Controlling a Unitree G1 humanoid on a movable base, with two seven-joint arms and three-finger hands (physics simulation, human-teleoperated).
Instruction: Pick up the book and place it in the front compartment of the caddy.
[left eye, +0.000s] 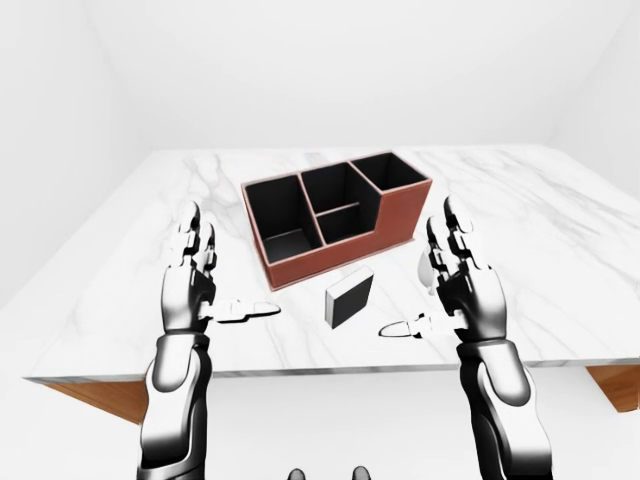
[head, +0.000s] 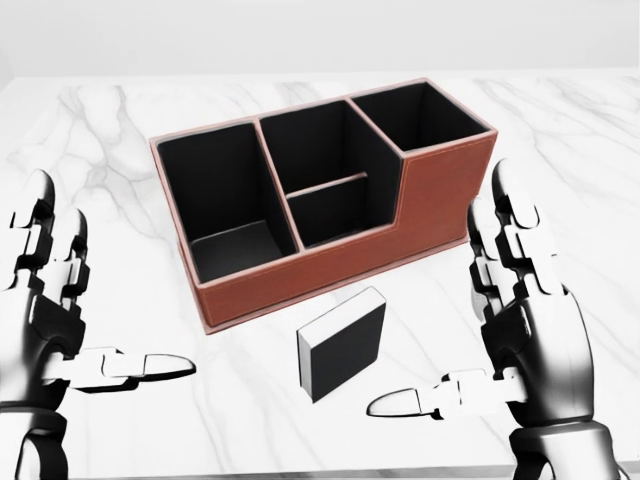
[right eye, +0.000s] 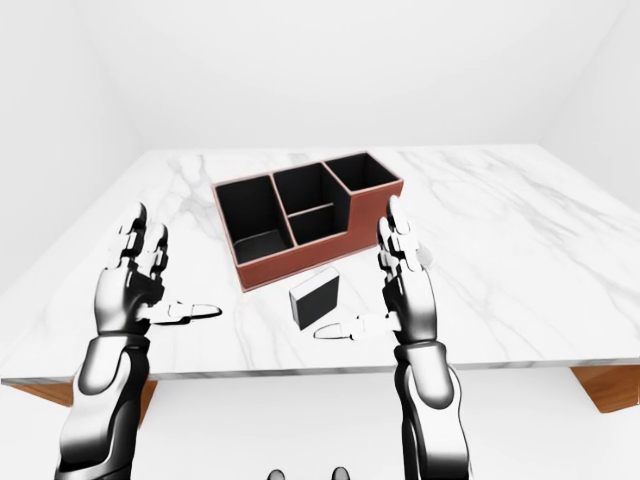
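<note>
Head view: small black white-edged book (head: 342, 345) lying between spread hands (both empty), nearer right hand (head: 520, 330), below brown leather caddy (head: 330, 190).

Head view looks down close; both eye views see the table (left eye: 560, 240) wider.

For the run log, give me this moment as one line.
book on table, untouched | caddy empty | left hand open | right hand open

Book (right eye: 315, 297) upright on marble table (right eye: 500, 240), just below caddy (right eye: 300, 215). Left hand (right eye: 130, 285) & right hand (right eye: 405, 285) open either side, not touching it.
</note>
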